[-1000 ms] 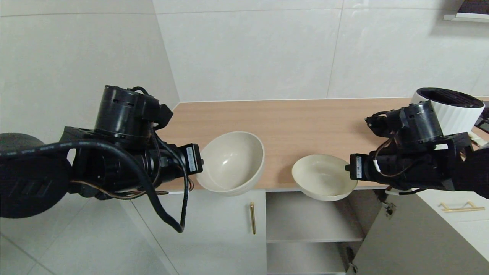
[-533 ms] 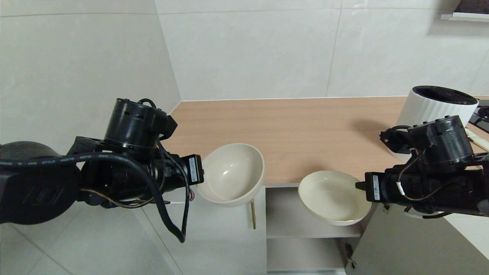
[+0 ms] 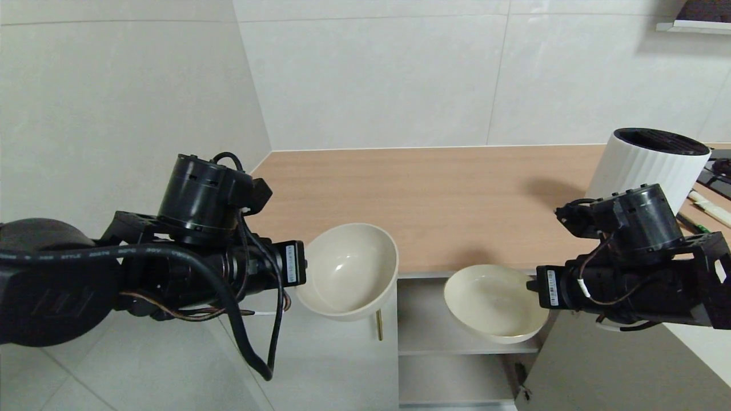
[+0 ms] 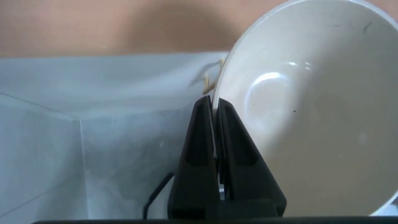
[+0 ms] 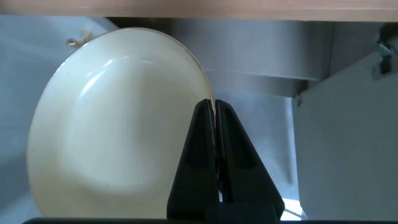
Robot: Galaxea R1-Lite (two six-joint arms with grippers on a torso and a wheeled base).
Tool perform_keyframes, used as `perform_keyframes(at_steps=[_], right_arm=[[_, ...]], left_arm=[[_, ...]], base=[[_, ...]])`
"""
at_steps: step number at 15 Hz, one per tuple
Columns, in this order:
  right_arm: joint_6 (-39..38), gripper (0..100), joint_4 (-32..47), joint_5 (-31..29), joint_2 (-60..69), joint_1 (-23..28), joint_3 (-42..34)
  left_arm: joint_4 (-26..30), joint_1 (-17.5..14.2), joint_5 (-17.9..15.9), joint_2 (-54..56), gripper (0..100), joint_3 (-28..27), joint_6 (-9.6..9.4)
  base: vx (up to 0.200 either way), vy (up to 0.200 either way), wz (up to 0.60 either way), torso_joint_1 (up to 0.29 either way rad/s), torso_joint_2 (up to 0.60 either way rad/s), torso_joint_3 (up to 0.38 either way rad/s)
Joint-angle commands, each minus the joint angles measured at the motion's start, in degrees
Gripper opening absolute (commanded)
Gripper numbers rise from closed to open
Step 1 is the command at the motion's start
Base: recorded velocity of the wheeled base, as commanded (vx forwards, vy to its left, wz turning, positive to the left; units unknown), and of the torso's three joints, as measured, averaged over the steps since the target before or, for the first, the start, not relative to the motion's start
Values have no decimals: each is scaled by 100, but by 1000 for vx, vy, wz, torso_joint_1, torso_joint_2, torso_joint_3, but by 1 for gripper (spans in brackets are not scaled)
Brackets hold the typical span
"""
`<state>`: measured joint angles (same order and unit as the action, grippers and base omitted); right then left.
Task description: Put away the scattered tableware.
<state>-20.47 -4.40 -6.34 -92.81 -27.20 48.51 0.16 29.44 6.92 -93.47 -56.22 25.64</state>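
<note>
one deep bowl (image 3: 348,268), one shallow bowl (image 3: 494,302), one white ribbed canister (image 3: 651,160), one brass handle (image 3: 377,325).

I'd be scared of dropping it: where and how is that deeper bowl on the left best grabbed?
By the rim. The deeper bowl has a thin wall and a round body likely too wide to span, so pinch the rim, one finger inside and one outside, coming from the side facing the arm. The left claw is shut on it just so.
</note>
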Motion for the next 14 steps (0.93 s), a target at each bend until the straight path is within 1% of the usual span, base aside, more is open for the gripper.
perform_keyframes(at_steps=[1, 5, 7, 12, 14], right_arm=[[-1, 0, 1, -8, -247, 4, 10], [-1, 0, -17, -34, -528, 21, 27], [-1, 0, -210, -43, -686, 21, 1], [-10, 0, -272, -52, -906, 21, -8], [-10, 0, -412, -60, -1011, 21, -52]], left_arm=[[11, 18, 2, -23, 0, 41, -15], [11, 62, -7, -128, 0, 59, -24], [11, 62, -7, -137, 0, 59, -24], [2, 62, -7, -163, 0, 59, -24], [2, 62, -7, -163, 0, 59, -24]], base=[[0, 0, 0, -119, 290, 168], [0, 0, 0, -181, 434, 250], [0, 0, 0, -193, 483, 290], [0, 0, 0, -175, 480, 300], [0, 0, 0, -151, 464, 310]])
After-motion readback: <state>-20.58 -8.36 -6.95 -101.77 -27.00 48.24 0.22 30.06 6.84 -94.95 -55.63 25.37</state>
